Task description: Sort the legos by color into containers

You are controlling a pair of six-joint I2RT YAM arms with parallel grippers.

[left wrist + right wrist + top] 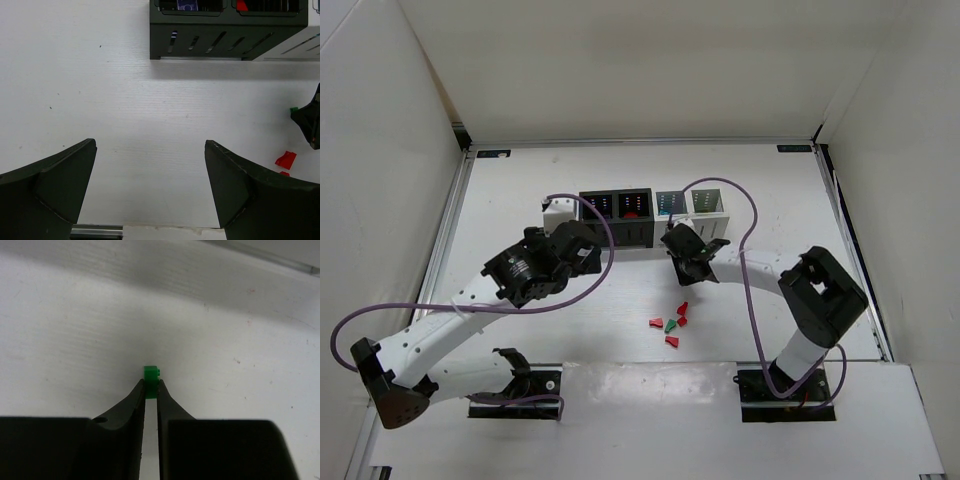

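Note:
The containers (655,217) stand in a row at the back, two black on the left and two white on the right. The left wrist view shows the black bins (227,30), one holding a purple lego (187,5) and the other a red lego (242,5). My right gripper (151,386) is shut on a green lego (151,374) just above the table, in front of the white bins (690,270). Several loose legos, mostly red (656,322) with one green (671,325), lie nearer the arms. My left gripper (150,150) hangs open and empty before the black bins (582,250).
Purple cables (745,235) loop over both arms. White walls enclose the table, and a raised white ledge (720,385) runs along its near edge.

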